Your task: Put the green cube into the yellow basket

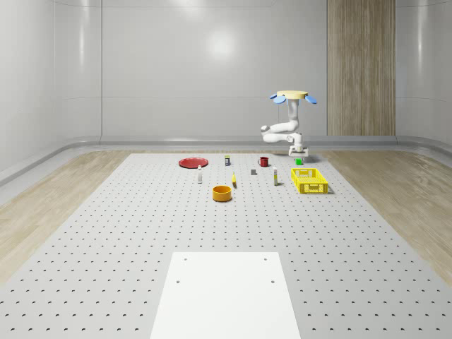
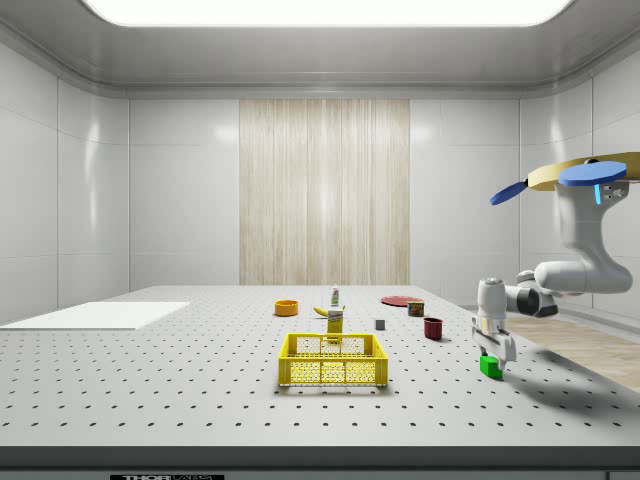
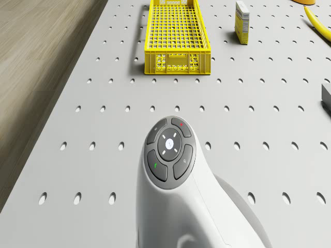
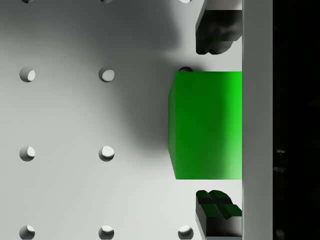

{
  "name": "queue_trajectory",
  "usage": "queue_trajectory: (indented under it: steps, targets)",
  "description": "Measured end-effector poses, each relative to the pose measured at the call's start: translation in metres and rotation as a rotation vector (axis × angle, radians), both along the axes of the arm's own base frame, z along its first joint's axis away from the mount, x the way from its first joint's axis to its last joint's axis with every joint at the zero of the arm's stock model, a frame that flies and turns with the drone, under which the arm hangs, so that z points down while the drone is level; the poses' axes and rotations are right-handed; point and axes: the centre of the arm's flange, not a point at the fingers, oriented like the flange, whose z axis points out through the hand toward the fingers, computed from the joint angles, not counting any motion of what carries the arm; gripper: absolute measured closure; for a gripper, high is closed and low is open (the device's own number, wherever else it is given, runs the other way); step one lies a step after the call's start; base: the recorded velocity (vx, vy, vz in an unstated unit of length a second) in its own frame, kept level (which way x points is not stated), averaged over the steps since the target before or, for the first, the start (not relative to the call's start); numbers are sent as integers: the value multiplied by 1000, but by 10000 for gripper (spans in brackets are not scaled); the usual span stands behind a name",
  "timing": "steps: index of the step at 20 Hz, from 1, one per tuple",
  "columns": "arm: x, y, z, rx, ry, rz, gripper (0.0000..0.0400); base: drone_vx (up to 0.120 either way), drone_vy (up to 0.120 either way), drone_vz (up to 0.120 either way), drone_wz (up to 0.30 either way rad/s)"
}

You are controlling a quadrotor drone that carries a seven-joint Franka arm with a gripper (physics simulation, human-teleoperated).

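Gripper fingers straddle green cube, untouched.

You are looking at a simulated robotics test lab. A wide perforated table with a regular hole grid fills a bare room of glossy pale wall panels, one wood-grain panel and a ceiling light strip.

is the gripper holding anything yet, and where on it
Nothing is held yet. The gripper is open, its fingers flanking two opposite sides of the green cube with gaps, which rests on the table.
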Motion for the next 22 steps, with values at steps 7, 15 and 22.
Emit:
queue_trajectory:
  steps: [7,15,22]
  targets:
    - [8,1,8,0,0,0,0,0,0,0,0]
    - [5,1,10,0,0,0,66,0,0,0,0]
    - [4,1,10,0,0,0,135,0,0,0,0]
